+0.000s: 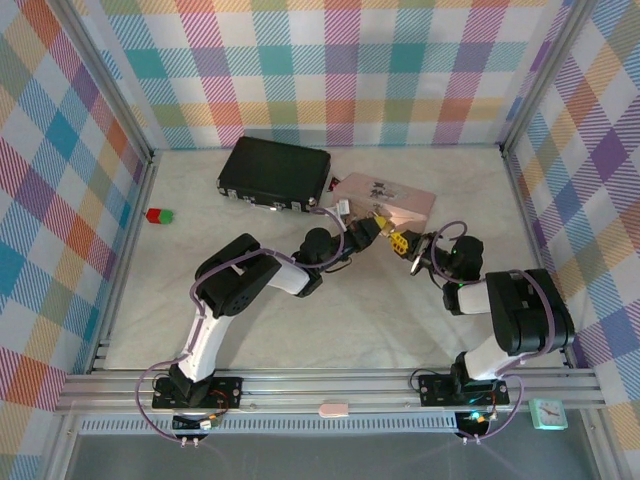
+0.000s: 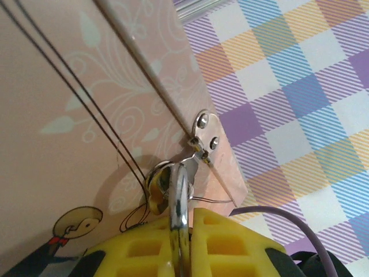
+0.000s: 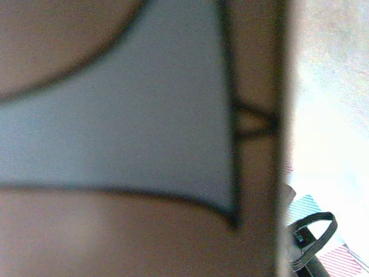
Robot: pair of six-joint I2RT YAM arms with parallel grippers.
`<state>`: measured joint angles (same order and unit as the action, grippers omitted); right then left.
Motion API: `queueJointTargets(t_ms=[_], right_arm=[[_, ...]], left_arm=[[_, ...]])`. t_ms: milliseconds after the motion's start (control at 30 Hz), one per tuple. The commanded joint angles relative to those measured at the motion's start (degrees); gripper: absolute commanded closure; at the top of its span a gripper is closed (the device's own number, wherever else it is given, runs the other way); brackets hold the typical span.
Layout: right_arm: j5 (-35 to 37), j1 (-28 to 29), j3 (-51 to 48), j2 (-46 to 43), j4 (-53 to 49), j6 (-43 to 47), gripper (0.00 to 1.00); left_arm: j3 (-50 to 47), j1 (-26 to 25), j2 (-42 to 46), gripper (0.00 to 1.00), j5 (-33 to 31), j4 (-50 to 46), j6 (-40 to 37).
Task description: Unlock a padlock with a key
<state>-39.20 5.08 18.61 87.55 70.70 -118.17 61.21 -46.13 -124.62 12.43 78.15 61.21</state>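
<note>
**Student:** In what state is the left gripper (image 1: pixel 385 236)?

**Instructor:** Clenched. In the left wrist view the left gripper (image 2: pixel 184 219) has its two yellow jaws pressed onto a silvery curved bar. This bar is apparently the shackle (image 2: pixel 179 196) of the padlock (image 2: pixel 154 191).

**Student:** Where does the padlock lie relative to that gripper?

**Instructor:** Directly ahead of the fingertips. The brass body sits just beyond the left-hand jaw, against the bar. The bar runs forward from between the jaws to the clasp (image 2: pixel 203 124), a small round plate with two rivets on the edge of the pink box (image 2: pixel 69 86). The box face spreads ahead and to the left of the gripper. A purple cable (image 2: pixel 300 225) passes on the gripper's right.

**Student:** And the right gripper (image 1: pixel 420 252)?

**Instructor:** Seen from above, it stands close to the left gripper, tip towards tip, just beside the near edge of the pink box (image 1: pixel 400 200). Whether it is released or clenched cannot be told. The right wrist view is blurred, pressed close to a brownish and pale grey surface.

**Student:** What else lies on the table (image 1: pixel 300 320)?

**Instructor:** A black case (image 1: pixel 275 175) lies near the left gripper's wrist, on its far side, just beside the pink box. A red-and-green block (image 1: pixel 158 215) rests well apart, behind the left gripper.
</note>
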Motion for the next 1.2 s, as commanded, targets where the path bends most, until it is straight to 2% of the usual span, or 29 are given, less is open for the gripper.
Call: queueJointTargets(t_ms=[0, 167, 300, 467, 667, 733, 833, 933, 1033, 1167], right_arm=[[5.74, 0.72, 3.42, -1.26, 9.90, -12.56, 1.00], [5.38, 0.72, 1.17, 3.68, 9.90, -10.15, 1.00], [0.92, 0.10, 3.59, 5.67, 6.09, 0.91, 1.00], [0.73, 0.10, 3.27, 3.76, -3.08, 11.60, 1.00], [-0.55, 0.08, 4.98, 1.47, -11.23, 19.57, 1.00], [-1.26, 0.06, 6.29, -0.17, -17.34, 25.34, 0.93], [-0.87, 0.04, 8.68, -4.93, -32.68, 38.15, 0.77], [2.35, 0.10, 11.51, -11.88, -50.39, 53.21, 0.64], [8.34, 0.10, 14.01, -19.21, -66.52, 66.61, 0.55], [14.15, 0.10, 15.53, -26.95, -78.63, 78.77, 0.46]], left_arm=[[-0.29, -3.55, -2.12, 1.00, 12.11, -0.01, -4.67], [-0.73, -3.79, -1.18, 1.00, 9.28, -0.63, -5.18], [-1.44, -3.81, -0.81, 1.00, 5.52, -1.53, -3.74], [-2.64, -3.89, 0.76, 1.00, 2.80, -3.29, -3.42], [-2.40, -3.88, 0.52, 1.00, 1.16, -3.42, -2.10], [-2.75, -3.90, 0.73, 1.00, -0.35, -4.04, -0.97], [-3.05, -3.94, 2.20, 1.00, -2.27, -8.63, -0.17], [-3.08, -3.87, 3.76, 1.00, -3.80, -14.93, 1.07], [-2.70, -3.88, 4.72, 1.00, -4.59, -20.32, 1.72], [-2.68, -4.40, 5.09, 1.00, -5.00, -25.06, 0.54]])
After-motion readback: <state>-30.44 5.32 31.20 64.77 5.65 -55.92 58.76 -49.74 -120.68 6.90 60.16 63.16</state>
